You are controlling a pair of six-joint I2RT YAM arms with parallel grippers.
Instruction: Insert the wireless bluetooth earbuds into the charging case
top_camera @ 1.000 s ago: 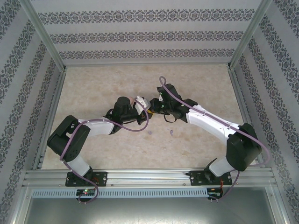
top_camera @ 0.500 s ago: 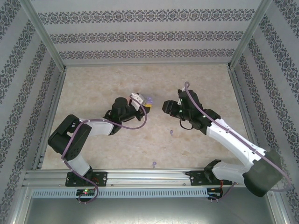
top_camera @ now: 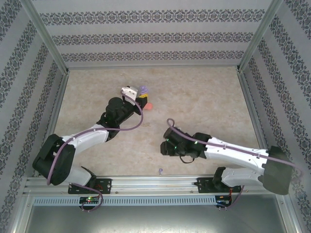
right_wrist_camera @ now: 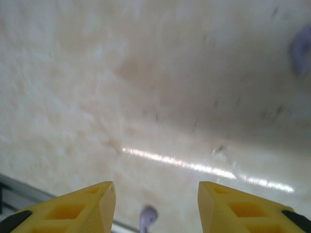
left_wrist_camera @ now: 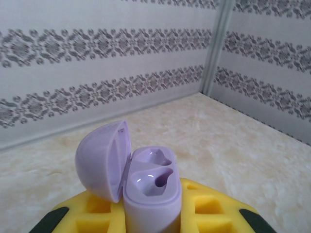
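Two pincers over a pale marbled tabletop (top_camera: 209, 97).

Left pincer (top_camera: 141, 98): reaches over the far-left part of the tabletop and is clamped on the lower body of a small purple case (left_wrist_camera: 151, 194). In the left wrist view the case stands upright between the yellow fingers (left_wrist_camera: 214, 213). Its lid (left_wrist_camera: 102, 160) is hinged open to the left and two moulded sockets face up. Neither socket holds an earbud.

Right pincer (right_wrist_camera: 155, 189): low over the near half of the tabletop, right of centre. Its jaws stand about half apart with nothing between them and nothing in its grip.

Earbud (right_wrist_camera: 148, 217): a tiny purple bean lying loose on the tabletop. In the right wrist view it sits at the bottom edge, roughly in line with the gap between the two yellow fingers and touching neither. From above it lies close to the near rail (top_camera: 155, 180), just beyond the right pincer on the rail side. It is well apart from the case in the left pincer.

Purple patch (right_wrist_camera: 301, 48): a blurred smear at the upper right of the right wrist view, too indistinct to name.
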